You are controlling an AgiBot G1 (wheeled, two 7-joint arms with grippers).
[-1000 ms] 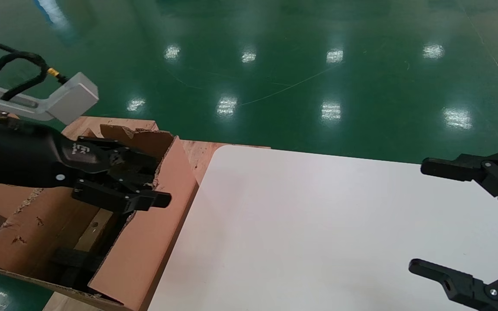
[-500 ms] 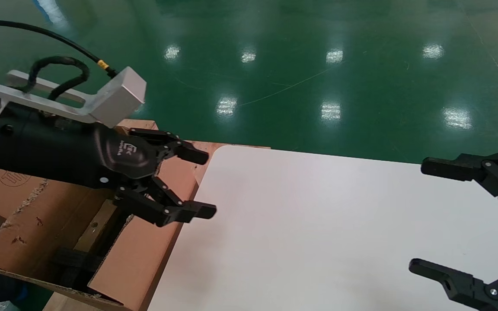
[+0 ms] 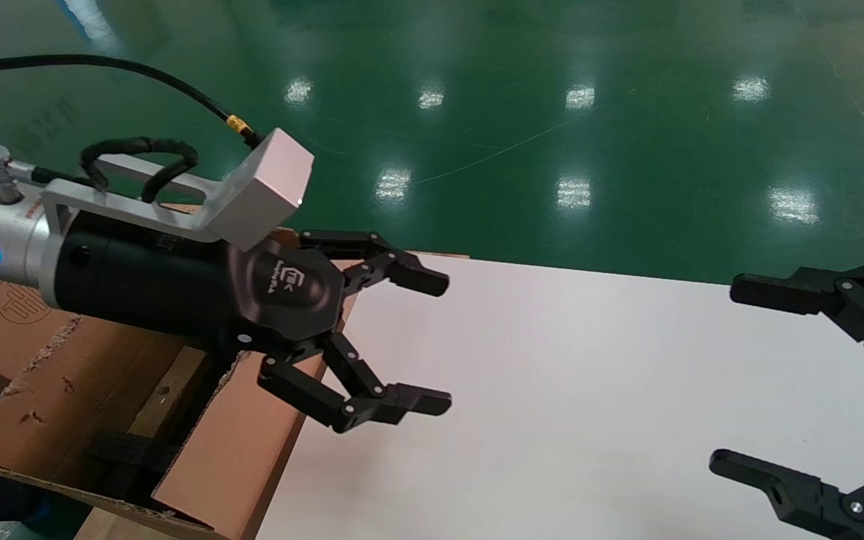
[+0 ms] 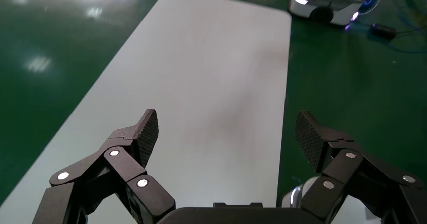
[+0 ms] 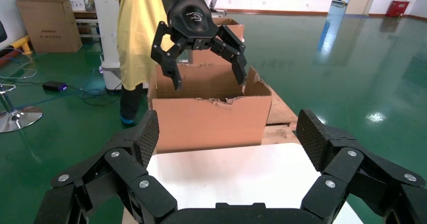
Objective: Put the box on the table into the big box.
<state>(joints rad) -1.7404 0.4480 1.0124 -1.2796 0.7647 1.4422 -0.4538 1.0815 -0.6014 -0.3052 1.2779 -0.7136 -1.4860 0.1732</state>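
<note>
Small box nowhere in sight on the table [image 3: 589, 390]; whether it lies inside the big box [image 3: 237, 450] cannot be told, since only black foam strips [image 3: 128, 454] and a wooden slat [image 3: 166, 394] show in the visible part of its inside. Big box standing just beside the table's left edge, torn flaps up, a round logo [image 3: 16, 307] on one flap, resting on a wooden pallet [image 5: 279, 116]. Left gripper [image 3: 432, 341] hanging empty above the table's left edge, next to the big box's near wall, jaws spread wide; seen from its own wrist, fingers [image 4: 146, 133] parted over bare white tabletop [image 4: 211, 83]. Right gripper [image 3: 724, 375] parked at the table's right side, also wide open and holding nothing. Behind the big box, in the right wrist view, a person in a yellow coat [image 5: 133, 27]. Green glossy floor [image 3: 552, 112] all around.
</note>
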